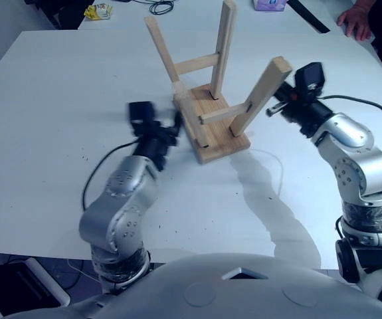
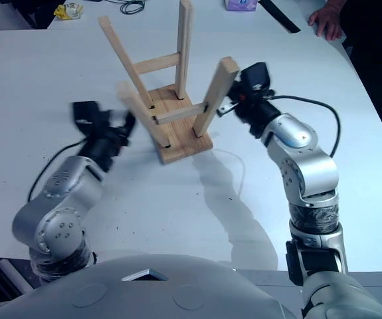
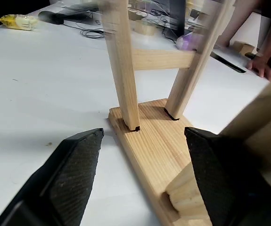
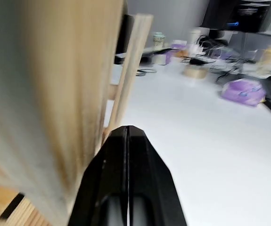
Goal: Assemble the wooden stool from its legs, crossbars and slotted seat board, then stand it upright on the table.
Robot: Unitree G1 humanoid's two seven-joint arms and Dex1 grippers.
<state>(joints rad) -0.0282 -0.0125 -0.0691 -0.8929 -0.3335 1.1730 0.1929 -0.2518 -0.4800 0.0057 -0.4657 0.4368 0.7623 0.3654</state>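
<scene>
White table, upturned wooden stool (image 1: 197, 64) toward the far edge, seat board (image 1: 224, 143) flat, left gripper (image 3: 143, 133) spread beside it, right gripper (image 4: 127, 132) pressed together beside a tilted leg (image 1: 260, 96), yellow packet (image 1: 99, 10), purple pouch (image 1: 269, 4) at far edge.

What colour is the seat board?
Pale natural wood with visible grain; the seat board shows best in the left wrist view.
</scene>
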